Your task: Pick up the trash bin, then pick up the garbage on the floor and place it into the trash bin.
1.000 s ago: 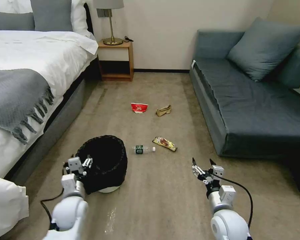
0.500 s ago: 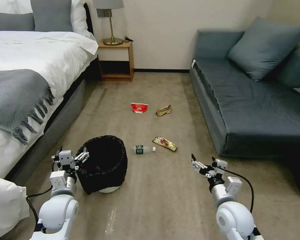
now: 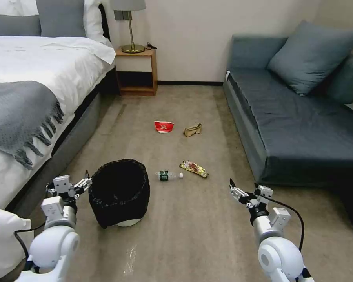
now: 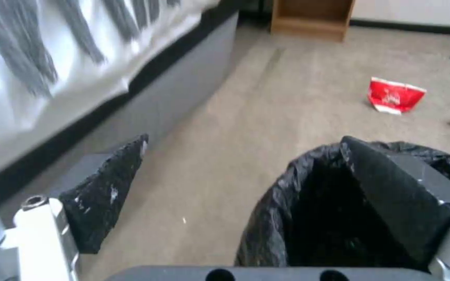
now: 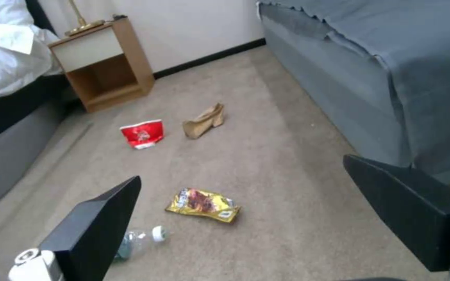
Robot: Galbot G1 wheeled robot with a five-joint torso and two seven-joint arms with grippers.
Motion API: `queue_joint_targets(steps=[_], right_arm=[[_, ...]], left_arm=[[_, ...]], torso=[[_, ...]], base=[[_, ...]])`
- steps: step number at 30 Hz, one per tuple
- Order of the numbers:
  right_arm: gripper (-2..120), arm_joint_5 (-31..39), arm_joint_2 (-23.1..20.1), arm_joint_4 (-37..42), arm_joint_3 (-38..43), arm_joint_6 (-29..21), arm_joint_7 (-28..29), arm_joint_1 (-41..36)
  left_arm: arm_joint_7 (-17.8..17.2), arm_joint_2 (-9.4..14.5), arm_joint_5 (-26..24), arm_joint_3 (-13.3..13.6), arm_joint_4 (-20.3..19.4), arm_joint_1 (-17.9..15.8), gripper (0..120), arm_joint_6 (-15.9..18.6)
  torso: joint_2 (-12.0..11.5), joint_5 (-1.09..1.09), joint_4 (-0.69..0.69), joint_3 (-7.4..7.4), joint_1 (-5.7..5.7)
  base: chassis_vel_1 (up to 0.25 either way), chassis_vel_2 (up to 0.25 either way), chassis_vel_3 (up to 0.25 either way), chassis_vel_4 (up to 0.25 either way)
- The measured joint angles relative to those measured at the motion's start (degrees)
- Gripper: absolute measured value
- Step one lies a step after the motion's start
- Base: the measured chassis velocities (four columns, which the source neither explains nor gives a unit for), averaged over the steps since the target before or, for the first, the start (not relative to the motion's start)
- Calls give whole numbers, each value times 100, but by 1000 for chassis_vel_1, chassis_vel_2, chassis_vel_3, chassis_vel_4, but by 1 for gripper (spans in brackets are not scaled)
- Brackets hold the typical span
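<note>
The trash bin, white with a crinkly black bag, stands upright on the carpet. My left gripper is open at the bin's left rim. In the left wrist view, one of the left gripper's fingers is over the bin's mouth and the other is outside it. The garbage lies beyond the bin: a clear bottle, a yellow-brown wrapper, a red-and-white container and tan paper. My right gripper hangs open and empty, near the sofa's corner, right of the wrapper.
A bed with a grey throw runs along the left. A wooden nightstand with a lamp stands at the back wall. A blue-grey sofa lines the right side. Bare carpet lies between them.
My left arm has swung left, taking its gripper from over the bin's near-left rim out to the bin's left edge. The right gripper has shifted slightly right. The bin has stayed put.
</note>
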Motion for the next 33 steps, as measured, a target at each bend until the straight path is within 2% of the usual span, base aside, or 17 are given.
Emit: queue_joint_targets(steps=[3, 4, 8, 10, 13, 15, 17, 20, 26, 33], right_arm=[[100, -31, 17, -33, 7, 33, 0, 5], [100, -31, 17, -33, 7, 33, 0, 5], [100, -57, 45, -59, 51, 78, 0, 12], [100, -67, 51, -60, 62, 87, 0, 12], [100, -96, 80, -73, 114, 110, 0, 8], [100, -97, 90, -85, 130, 115, 0, 8], [100, -98, 98, -154, 138, 127, 2, 38], [100, -98, 97, -227, 130, 136, 2, 91], [100, -100, 121, -294, 144, 166, 4, 127], [100, -119, 134, -300, 165, 169, 6, 176]], left_arm=[[-214, 209, -728, -2, 22, -159, 98, 433], [-214, 209, -728, -2, 22, -159, 98, 433], [-417, 288, -1481, 90, 224, -549, 98, 1019], [-459, 286, -1586, 132, 264, -636, 98, 1106], [-595, 266, -1743, 346, 483, -992, 98, 1352], [-623, 257, -1753, 396, 571, -1084, 98, 1395], [-715, 229, -1770, 447, 840, -1244, 98, 1464], [-768, 213, -1766, 439, 1070, -1289, 98, 1478], [-704, 128, -1720, 545, 1551, -1472, 97, 1437], [-619, -7, -1645, 705, 1826, -1650, 96, 1380]], torso=[[0, 0, 0, 0, 0], [0, 0, 0, 0, 0], [0, -1, 0, 0, 0], [0, 0, 0, 0, 0], [0, 0, -1, 0, 0], [0, -1, -1, 0, 0], [0, 0, -2, 0, 0], [0, 0, 1, 1, 0], [0, 0, 0, 1, 0], [0, 0, -1, 0, 0]], base=[[0, 0, 0, 0], [0, 0, 0, 0], [0, 0, 0, 0], [0, 0, 0, 0], [0, 0, 0, 0], [0, 0, 0, 0], [0, 0, 0, 0], [0, 0, 0, 0], [0, 0, 0, 0], [0, 0, 0, 0]])
